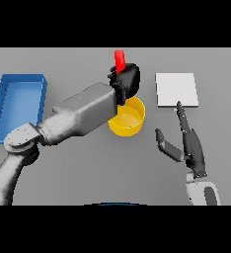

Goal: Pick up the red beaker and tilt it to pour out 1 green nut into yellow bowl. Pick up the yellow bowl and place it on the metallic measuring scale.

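My left hand is curled round the red beaker, whose top sticks up above the fingers; the beaker's lower part is hidden in the hand. Hand and beaker hang over the far rim of the yellow bowl, which stands on the table at centre. A small green speck lies inside the bowl near its front wall. The metallic scale is a flat pale square to the right of the bowl. My right hand is open below the scale, fingers straight and thumb spread toward the bowl, holding nothing.
A blue tray lies at the left of the table, behind my left forearm, which crosses from lower left to the bowl.
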